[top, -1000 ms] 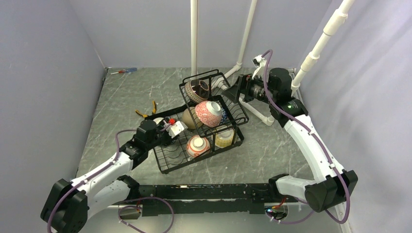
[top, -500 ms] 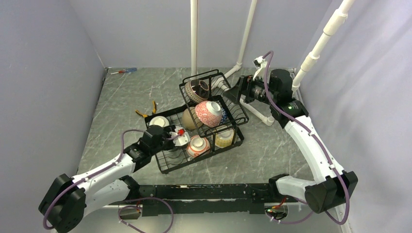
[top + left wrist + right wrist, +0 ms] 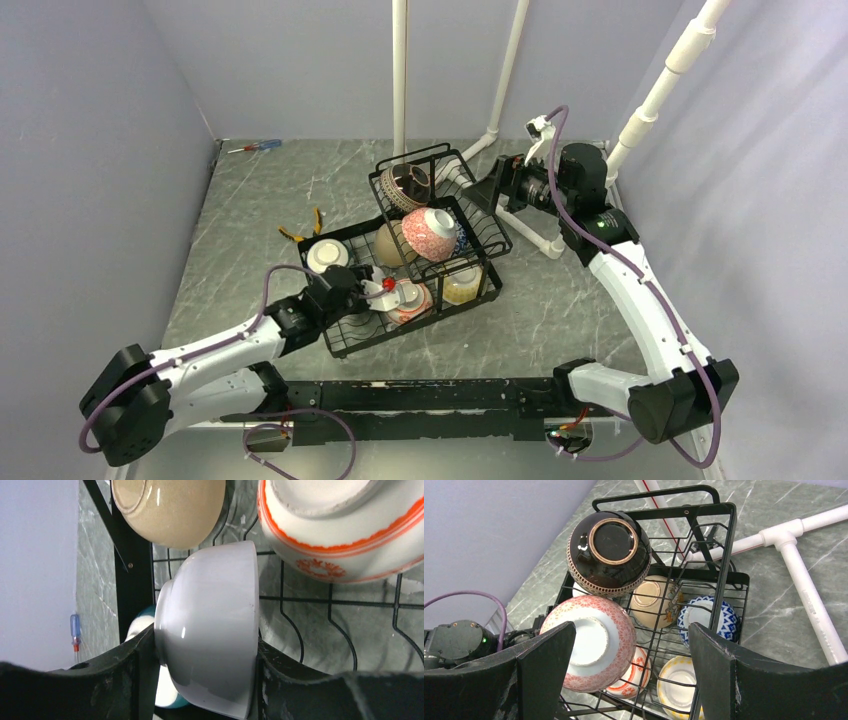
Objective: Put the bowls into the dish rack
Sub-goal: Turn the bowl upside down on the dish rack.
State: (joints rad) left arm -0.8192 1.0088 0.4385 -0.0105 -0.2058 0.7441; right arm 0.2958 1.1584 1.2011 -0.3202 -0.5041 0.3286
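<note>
- Grey marbled tabletop (image 3: 250, 200) carries the black wire dish rack (image 3: 430, 320), a lower tray with a slanted basket above it.
- Over the rack's lower tray, the left gripper (image 3: 205, 652) clamps a plain, glossy white bowl (image 3: 210, 630) turned on edge, one finger at its foot and the other at its rim.
- Just beyond it in that tray lie a tan bowl (image 3: 170, 510) and an orange-banded white bowl (image 3: 340, 530), undersides showing.
- Bottom-up in the rack's upper basket sits a dark brown bowl (image 3: 609, 550), with a pink-red patterned bowl (image 3: 591, 650) just beside it.
- Above the rack's far right side, the right gripper (image 3: 631, 630) hangs with fingers spread wide, holding nothing.
</note>
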